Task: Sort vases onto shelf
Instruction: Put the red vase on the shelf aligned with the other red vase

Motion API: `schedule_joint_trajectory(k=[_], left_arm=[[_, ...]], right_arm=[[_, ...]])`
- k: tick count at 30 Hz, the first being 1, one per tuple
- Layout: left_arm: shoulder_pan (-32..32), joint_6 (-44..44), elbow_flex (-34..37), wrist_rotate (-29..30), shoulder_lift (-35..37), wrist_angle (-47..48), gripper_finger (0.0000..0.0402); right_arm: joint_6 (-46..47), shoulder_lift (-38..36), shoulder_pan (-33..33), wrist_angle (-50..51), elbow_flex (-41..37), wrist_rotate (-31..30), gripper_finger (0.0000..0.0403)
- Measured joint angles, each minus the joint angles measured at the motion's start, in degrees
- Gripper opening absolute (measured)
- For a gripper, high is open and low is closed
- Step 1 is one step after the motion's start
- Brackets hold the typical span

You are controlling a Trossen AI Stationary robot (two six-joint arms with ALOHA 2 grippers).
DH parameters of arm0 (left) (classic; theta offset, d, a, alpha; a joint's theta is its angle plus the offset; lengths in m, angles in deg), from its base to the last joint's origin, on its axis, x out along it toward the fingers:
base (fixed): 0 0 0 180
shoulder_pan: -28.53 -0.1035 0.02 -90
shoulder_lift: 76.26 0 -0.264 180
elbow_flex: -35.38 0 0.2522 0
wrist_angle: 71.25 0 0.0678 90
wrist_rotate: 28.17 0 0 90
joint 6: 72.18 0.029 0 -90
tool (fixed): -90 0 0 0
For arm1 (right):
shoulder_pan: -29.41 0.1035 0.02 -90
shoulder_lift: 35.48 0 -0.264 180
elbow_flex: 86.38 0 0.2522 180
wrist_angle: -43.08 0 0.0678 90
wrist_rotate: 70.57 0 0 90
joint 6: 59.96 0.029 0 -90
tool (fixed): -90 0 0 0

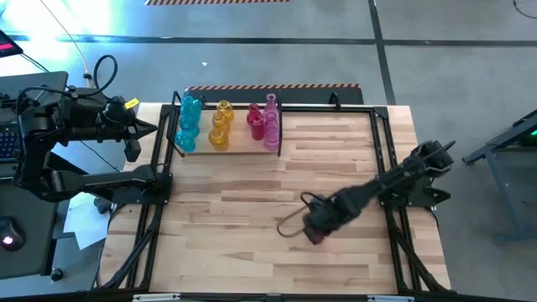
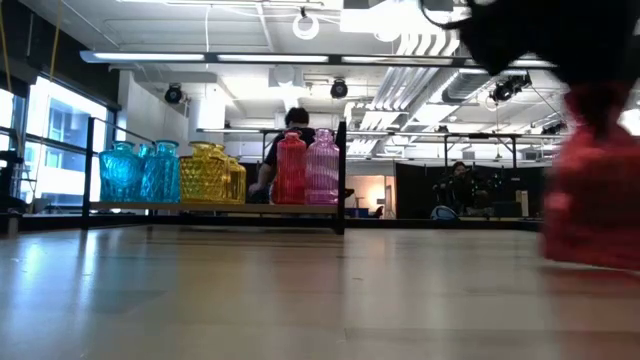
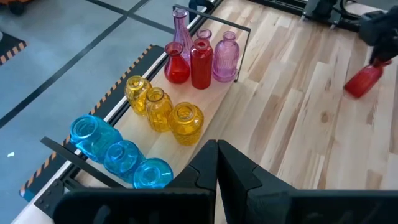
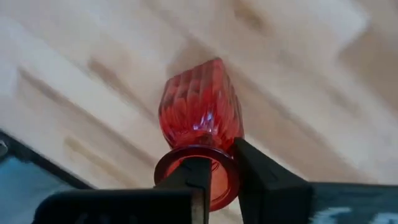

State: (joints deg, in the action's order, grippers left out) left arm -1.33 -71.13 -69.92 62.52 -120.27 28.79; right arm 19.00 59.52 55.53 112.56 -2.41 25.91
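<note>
Item: one small red translucent glass vase with faceted body [image 4: 200,115], gripped at its neck and rim between the fingers of the right claw [image 4: 217,180], which is clenched on it; in the high view the vase [image 1: 315,236] is found at the claw [image 1: 312,228] over the middle-right of the light butcher-block worktop [image 1: 235,243], well apart from the shelf, and whether it touches the wood cannot be told. Destination: low rack of thin black rods on a pale plank [image 3: 214,102], set along the far edge of the worktop and already stocked by colour: cyan bulbous vases [image 3: 118,155] at one end, amber vases [image 3: 163,109] next, then red vases [image 3: 193,62] and pink vases [image 3: 224,53] at the other end. The step in hand is judged to be carriage of the held vase to the red group. It would be done well if the vase were kept upright, lifted above the rack's rods, brought in from the open front side, and lowered beside the red pieces without the neighbouring glass being knocked; release is best delayed until the base is seated on the plank. The left claw [image 3: 217,165] waits off the worktop's left edge near the shelf, fingers drawn together on nothing. Surroundings: grey concrete floor [image 1: 436,67] with hazard-striped tape, ceiling ducts and lights, and seated persons beyond the worktop in the low view.
</note>
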Motion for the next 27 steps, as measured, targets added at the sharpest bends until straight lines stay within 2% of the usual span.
schedule_joint_trajectory(k=[4, 7, 14, 21, 27], left_arm=[[0.00, -1.00, 0.00, 0.00, 0.00, 0.00, 0.0000], [0.00, -1.04, 0.00, 0.00, 0.00, 0.01, 0.0000], [0.00, -3.11, 1.31, -0.06, 0.07, -1.98, 0.0000], [0.02, -4.22, 9.66, -4.60, 0.13, -6.45, 0.0000], [0.04, -6.16, 18.31, -5.90, 0.17, -13.05, 0.0000]], right_arm=[[-8.22, 0.04, -5.57, -0.56, 3.37, -0.69, 0.0018], [-14.74, 0.04, -9.75, -0.31, 7.08, -3.53, 0.0006], [-31.03, 4.24, -19.33, -0.55, 20.50, -8.06, 0.0008], [-49.51, 16.58, -27.51, 0.87, 40.07, -4.55, 0.0006], [-61.79, 28.58, -32.93, 9.53, 58.95, -2.20, 0.0006]])
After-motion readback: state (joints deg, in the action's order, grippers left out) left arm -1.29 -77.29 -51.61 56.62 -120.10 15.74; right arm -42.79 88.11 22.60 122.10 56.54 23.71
